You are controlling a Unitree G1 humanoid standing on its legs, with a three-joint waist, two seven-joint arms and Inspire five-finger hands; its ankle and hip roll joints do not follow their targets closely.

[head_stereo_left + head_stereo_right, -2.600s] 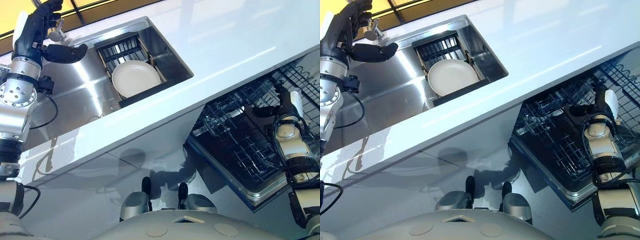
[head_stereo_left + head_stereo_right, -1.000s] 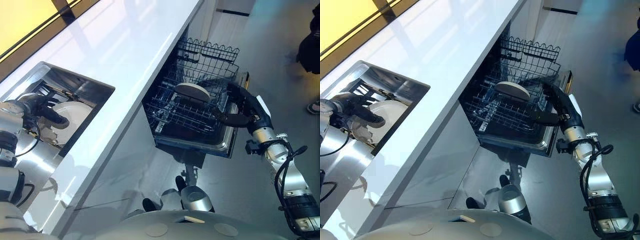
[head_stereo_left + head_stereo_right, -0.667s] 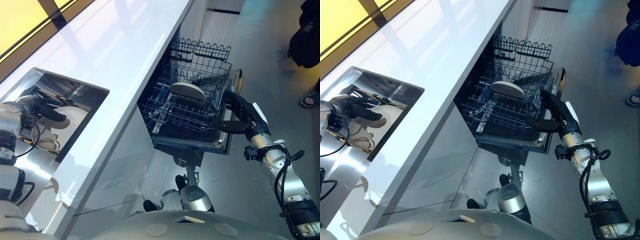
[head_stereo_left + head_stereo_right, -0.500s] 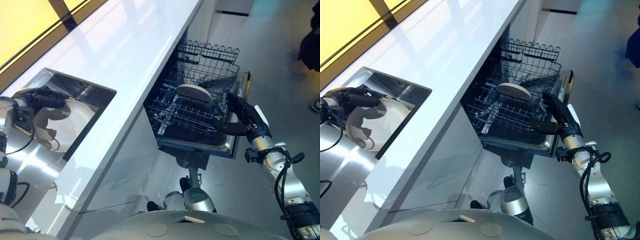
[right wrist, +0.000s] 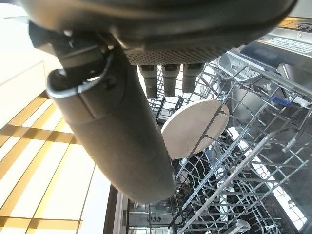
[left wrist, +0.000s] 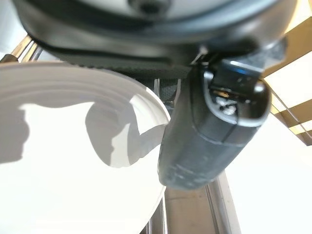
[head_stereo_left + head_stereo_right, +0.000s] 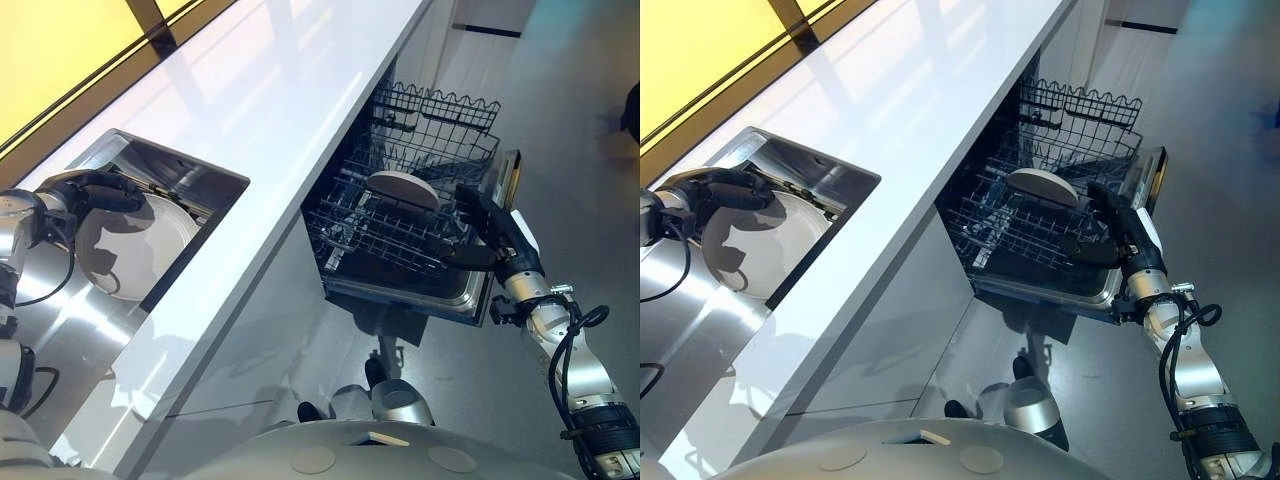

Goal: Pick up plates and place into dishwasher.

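Plate [image 7: 135, 245] in the sink [image 7: 185, 165] is now gripped at its rim by the left hand [image 7: 90, 190], fingers curled over the edge. Earlier that hand was raised by the tap and the plate lay untouched. Pickup is judged under way. Second plate [image 7: 400, 188] is stood in the dishwasher rack [image 7: 380, 240]. Right hand [image 7: 495, 225], slack and empty, is now drawn back to the rack's outer edge.

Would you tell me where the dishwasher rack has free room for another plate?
Free: the dishwasher rack's tine rows between the standing plate and the rack's countertop-side corner. Crowded: the gap between that plate and the right hand at the rack's outer edge.
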